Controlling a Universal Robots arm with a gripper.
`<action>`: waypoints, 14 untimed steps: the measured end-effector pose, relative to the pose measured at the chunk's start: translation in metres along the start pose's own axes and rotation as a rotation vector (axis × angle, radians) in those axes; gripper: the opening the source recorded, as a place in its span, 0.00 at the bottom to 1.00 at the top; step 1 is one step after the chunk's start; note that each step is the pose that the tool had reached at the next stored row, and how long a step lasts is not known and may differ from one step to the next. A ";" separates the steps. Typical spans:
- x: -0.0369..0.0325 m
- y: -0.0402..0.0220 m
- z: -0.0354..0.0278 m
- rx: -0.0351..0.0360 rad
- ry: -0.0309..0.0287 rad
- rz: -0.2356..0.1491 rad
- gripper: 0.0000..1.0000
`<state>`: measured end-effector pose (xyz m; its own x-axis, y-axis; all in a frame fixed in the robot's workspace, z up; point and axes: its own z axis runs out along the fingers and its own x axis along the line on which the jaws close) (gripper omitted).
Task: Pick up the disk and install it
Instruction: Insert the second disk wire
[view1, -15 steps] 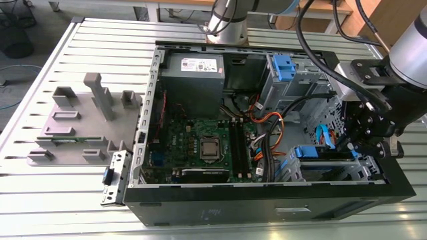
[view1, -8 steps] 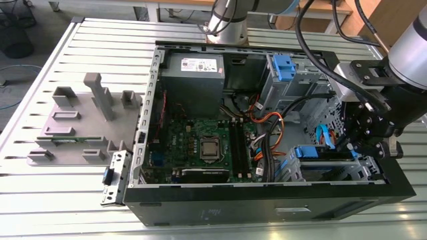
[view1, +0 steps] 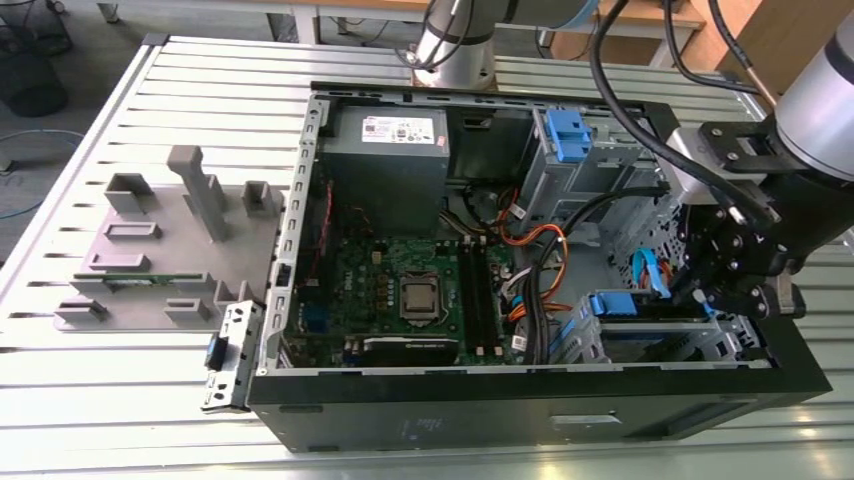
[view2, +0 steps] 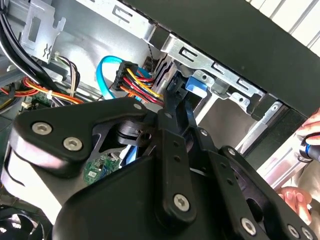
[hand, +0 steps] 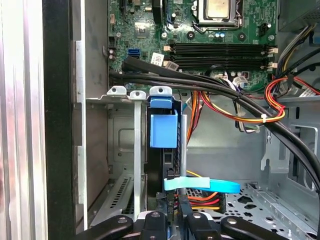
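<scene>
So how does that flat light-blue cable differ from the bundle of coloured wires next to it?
The light-blue cable is one broad, flat ribbon, while the coloured wires are many thin round strands. The cable is a single colour; the wires are red, yellow, orange and black. The wires are held together by a white tie; the cable runs loose. Both lead into the drive bay close to the gripper.
</scene>
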<state>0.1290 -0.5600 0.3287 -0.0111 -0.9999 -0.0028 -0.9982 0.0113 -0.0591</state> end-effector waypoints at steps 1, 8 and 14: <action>0.0000 0.0000 0.0000 0.0000 0.0000 0.000 0.23; 0.0000 -0.0006 -0.0096 0.0000 -0.0003 0.000 0.23; -0.0001 -0.0011 -0.0188 0.0000 -0.0004 0.000 0.23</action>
<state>0.1290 -0.5600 0.3476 -0.0111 -0.9999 -0.0033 -0.9982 0.0113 -0.0591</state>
